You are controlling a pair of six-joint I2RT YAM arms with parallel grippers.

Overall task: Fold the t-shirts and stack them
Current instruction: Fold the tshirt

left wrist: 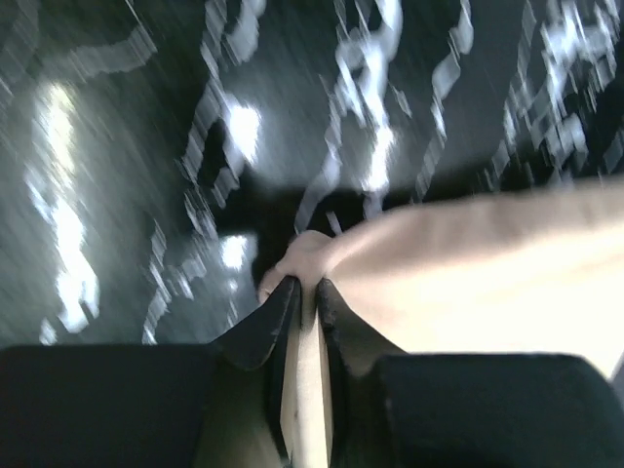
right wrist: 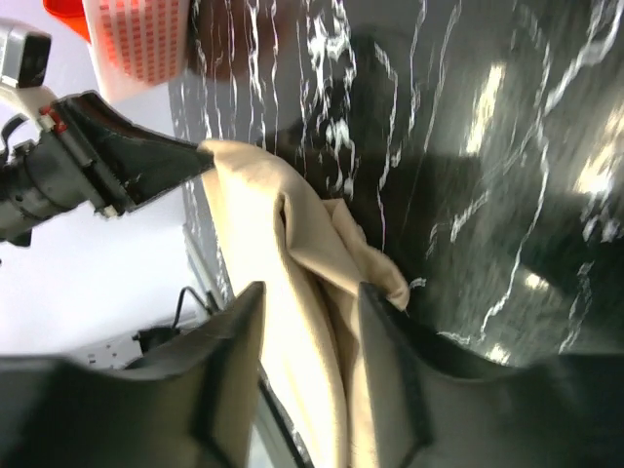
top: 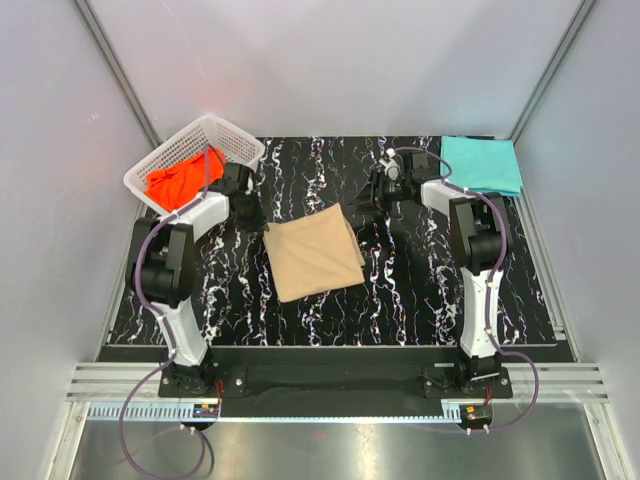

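- Presently, the left arm (top: 172,268) is reached forward and bent inward beside the basket (top: 240,148). The left tool (top: 248,213) is set low at the far left corner of the tan t-shirt (top: 312,252).
- Only a narrow gap is shown between the left tool's fingers (left wrist: 265,327). A corner of the tan cloth lies in that gap and bulges past the tips. Whether the cloth is pinched cannot be told.
- The right arm (top: 478,250) is extended forward with the elbow raised. The right tool (top: 378,195) is turned inward, just beside the shirt's far right corner.
- The right tool's fingers (right wrist: 234,361) are held well apart. Loose tan folds are seen through the gap and nothing is clamped.
- The tan t-shirt is folded to a rough rectangle, turned at a slight angle, and laid flat at the middle of the tabletop (top: 420,290), between the two tools. Layered edges are visible along its right side.
- The teal t-shirt (top: 482,162) is laid folded at the far right corner of the tabletop.
- The orange-red t-shirt (top: 185,178) is bunched inside the basket at the far left.
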